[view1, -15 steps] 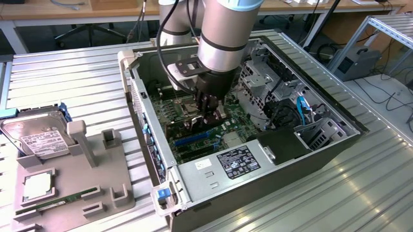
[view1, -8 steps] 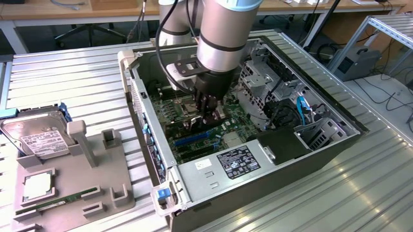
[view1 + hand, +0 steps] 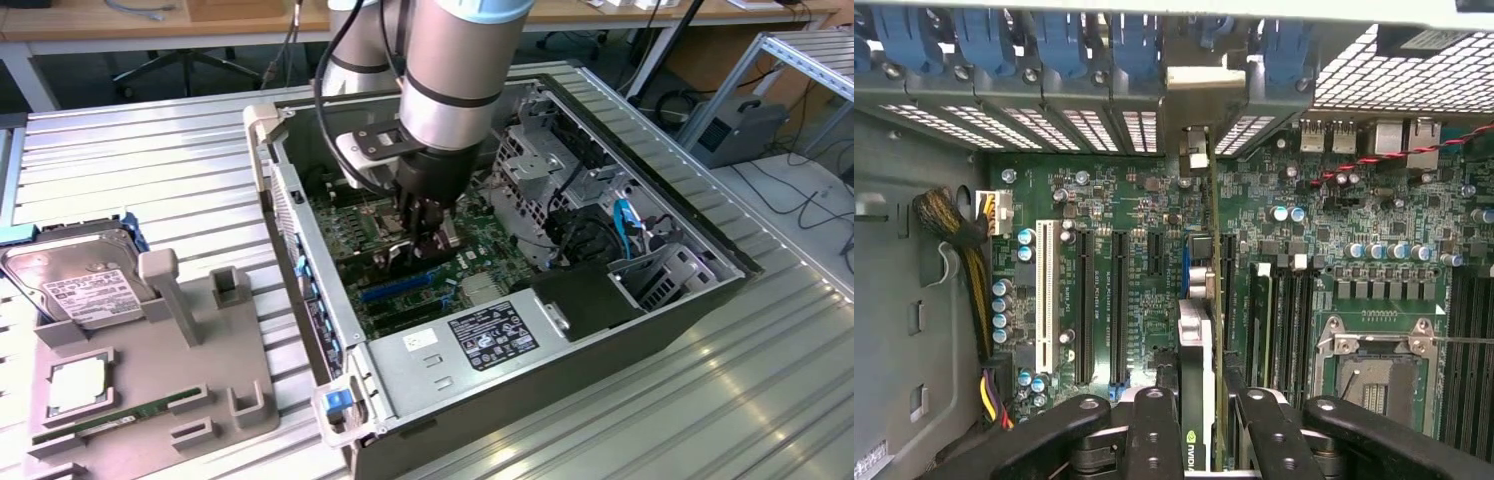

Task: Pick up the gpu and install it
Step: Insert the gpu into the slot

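place: lab | cues: slatted metal bench (image 3: 147, 150), wooden desks (image 3: 67, 22), floor cables (image 3: 790, 195)

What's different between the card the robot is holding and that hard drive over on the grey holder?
The gpu is a thin card; the hard drive is a boxy silver block with a white label. The gpu stands on edge inside the computer case, clamped by the gripper; the hard drive rests on the grey holder outside, untouched. Both are computer parts.

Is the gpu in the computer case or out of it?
In: gripper holds the gpu on edge over the motherboard, inside the case.
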You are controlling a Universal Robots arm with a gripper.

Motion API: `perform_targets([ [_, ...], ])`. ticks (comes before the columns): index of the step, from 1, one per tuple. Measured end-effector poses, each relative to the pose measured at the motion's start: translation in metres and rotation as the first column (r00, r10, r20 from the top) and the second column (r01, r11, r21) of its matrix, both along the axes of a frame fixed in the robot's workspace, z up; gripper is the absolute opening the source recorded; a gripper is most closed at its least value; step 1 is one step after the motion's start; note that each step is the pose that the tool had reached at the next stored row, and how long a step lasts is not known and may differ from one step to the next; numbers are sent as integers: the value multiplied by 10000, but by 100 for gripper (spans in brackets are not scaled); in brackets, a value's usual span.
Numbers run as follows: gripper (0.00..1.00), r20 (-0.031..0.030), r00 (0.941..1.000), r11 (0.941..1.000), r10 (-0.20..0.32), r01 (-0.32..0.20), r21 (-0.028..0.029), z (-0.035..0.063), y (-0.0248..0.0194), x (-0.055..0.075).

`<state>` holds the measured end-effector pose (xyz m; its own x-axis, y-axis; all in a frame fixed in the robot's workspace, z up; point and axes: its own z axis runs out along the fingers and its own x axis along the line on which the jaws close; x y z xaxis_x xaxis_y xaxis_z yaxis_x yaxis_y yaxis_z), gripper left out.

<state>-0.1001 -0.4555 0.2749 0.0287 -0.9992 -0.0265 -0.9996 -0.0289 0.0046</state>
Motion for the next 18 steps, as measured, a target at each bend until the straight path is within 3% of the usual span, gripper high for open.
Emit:
perform_targets([
  [18,27,0,10000,10000,0,0,-11,-1,0,-37],
])
